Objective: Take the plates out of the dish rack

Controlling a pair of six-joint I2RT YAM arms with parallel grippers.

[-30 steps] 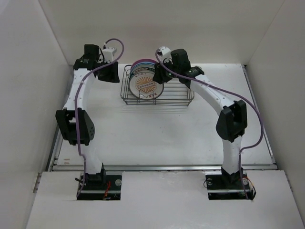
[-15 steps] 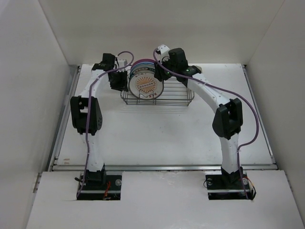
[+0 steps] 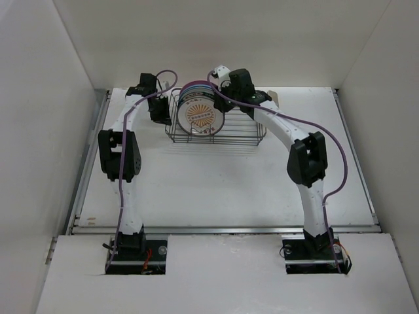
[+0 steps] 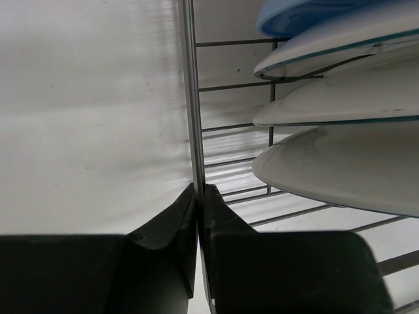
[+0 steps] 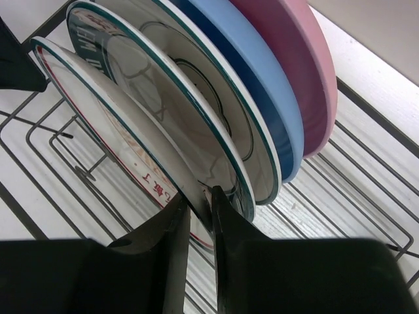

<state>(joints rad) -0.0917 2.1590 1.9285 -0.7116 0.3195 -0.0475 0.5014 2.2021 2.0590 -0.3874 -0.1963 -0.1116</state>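
Clamping the dish rack (image 4: 190, 98) by its rim wire, left hand (image 4: 198, 196) pinched tight, right hand (image 5: 201, 216) clenched on the front sunburst plate (image 5: 111, 124) edge, dark-rimmed plate (image 5: 131, 65), blue plate (image 5: 255, 85), pink plate (image 5: 294, 59) standing racked just beyond that hand.

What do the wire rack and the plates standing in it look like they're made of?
Dish rack: thin dark metal wire, smooth, with a dull sheen along the rods. Plates: probably glazed ceramic, though melamine is possible; the front plate, blue plate and pink plate all have glossy faces carrying soft reflections.
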